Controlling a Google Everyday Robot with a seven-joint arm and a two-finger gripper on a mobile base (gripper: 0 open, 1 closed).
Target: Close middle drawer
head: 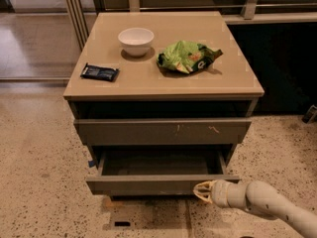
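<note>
The middle drawer (158,184) stands pulled out from the cabinet, with a plain grey-brown front and its dark grey inside (159,161) showing. Above it is the wider drawer front with pale scratch marks (163,131), which is pushed in further. My gripper (199,191) comes in from the lower right on a pale arm. It is shut and empty. Its tips sit against the lower right part of the middle drawer's front.
On the cabinet top (237,78) are a white bowl (135,40), a green chip bag (187,56) and a dark snack bar (99,72). The speckled floor (39,182) surrounds the cabinet. A dark wall and rails stand behind and to the right.
</note>
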